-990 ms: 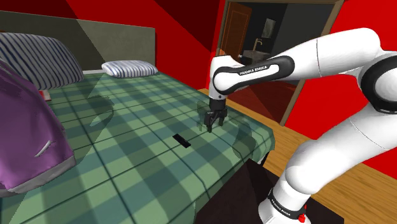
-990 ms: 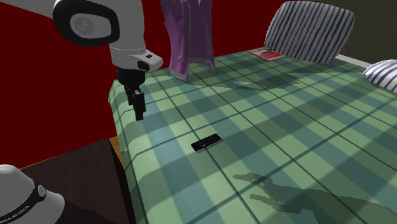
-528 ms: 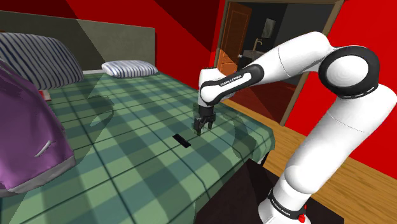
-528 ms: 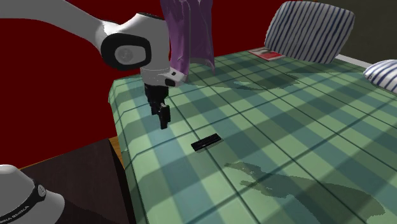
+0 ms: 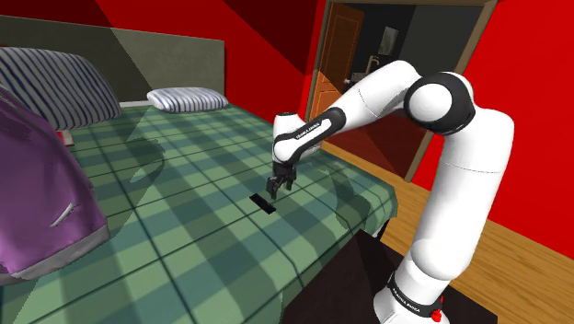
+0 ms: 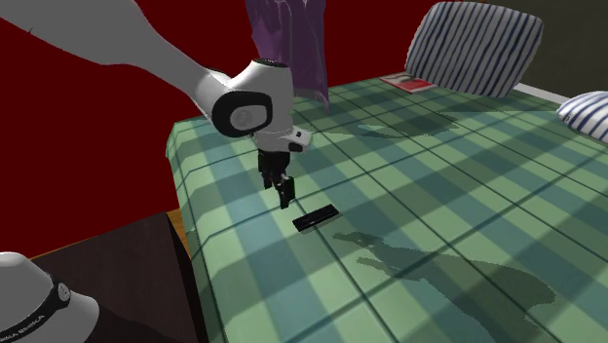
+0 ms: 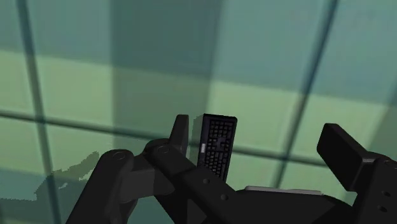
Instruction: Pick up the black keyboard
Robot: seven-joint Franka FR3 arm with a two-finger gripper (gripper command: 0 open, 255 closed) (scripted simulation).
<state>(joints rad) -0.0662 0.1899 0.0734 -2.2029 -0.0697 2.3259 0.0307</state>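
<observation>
While the wrist view gives us the closest look at the black keyboard (image 7: 216, 143), its nearer end is hidden there behind the pincer's own body. We see only the far part: a slim black slab with rows of small keys. In the shoulder view the black keyboard (image 5: 263, 202) is no more than a short dark bar (its keys cannot be made out). It lies flat on the bed's green checked cover (image 5: 184, 230), toward the side of the bed nearest the stand.

The pincer (image 5: 277, 187) hangs over the cover just to the shoulder view's right of the keyboard, pointing down and apart from it. In the second exterior view the pincer (image 6: 284, 195) sits just to the left of the black keyboard (image 6: 316, 219). From the wrist camera the pincer (image 7: 256, 130) stands wide, gripping nothing. The keyboard shows between the fingers, close beside one finger (image 7: 180, 130).

A purple cloth (image 5: 37, 193) is cut off at the shoulder view's left edge. Two striped pillows (image 5: 189, 98) lie at the far end of the bed. A small red flat thing (image 6: 409, 83) beside the larger pillow is too small for us to name.
</observation>
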